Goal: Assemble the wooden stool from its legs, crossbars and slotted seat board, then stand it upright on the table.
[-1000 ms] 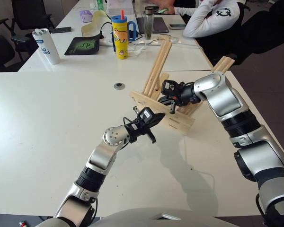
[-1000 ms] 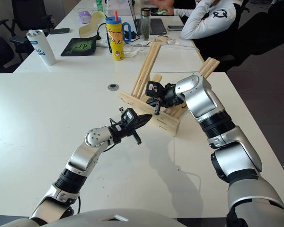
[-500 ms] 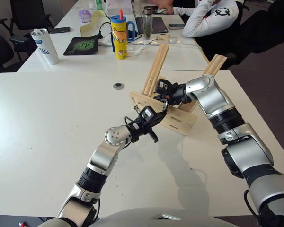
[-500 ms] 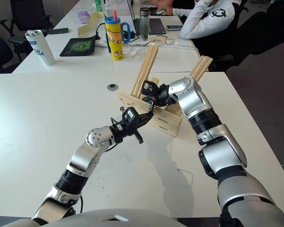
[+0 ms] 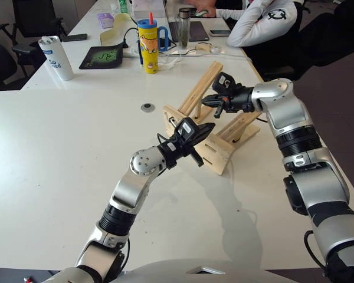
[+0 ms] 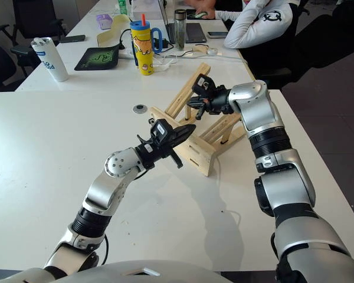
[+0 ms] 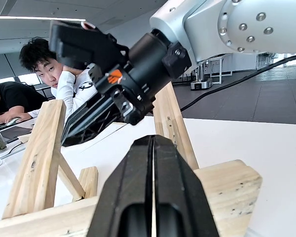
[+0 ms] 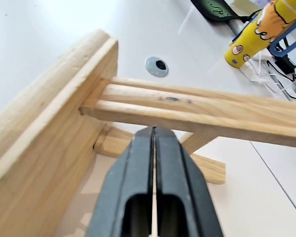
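Note:
The wooden stool lies tipped on its side in mid table, its slotted seat board (image 5: 216,155) standing on edge. One pair of legs (image 5: 202,89) slants up and away, the other pair (image 5: 241,125) lies low toward the right. My left gripper (image 5: 209,127) is shut, its tips against the seat board's upper edge (image 7: 227,182). My right gripper (image 5: 206,101) is shut too, its tips touching the underside of the raised leg pair (image 8: 197,106) near the seat board. Neither holds anything between its fingers.
A yellow cup (image 5: 148,46), a white tumbler (image 5: 57,57) and a black mat (image 5: 104,57) stand on the far table. A round grommet (image 5: 148,107) sits in the tabletop left of the stool. The table's right edge (image 5: 318,141) runs close behind the right arm.
The stool has turned and tipped, its legs swinging lower and to the right. My right gripper rose from the seat board to the upper legs. My left gripper rose a little at the seat board.

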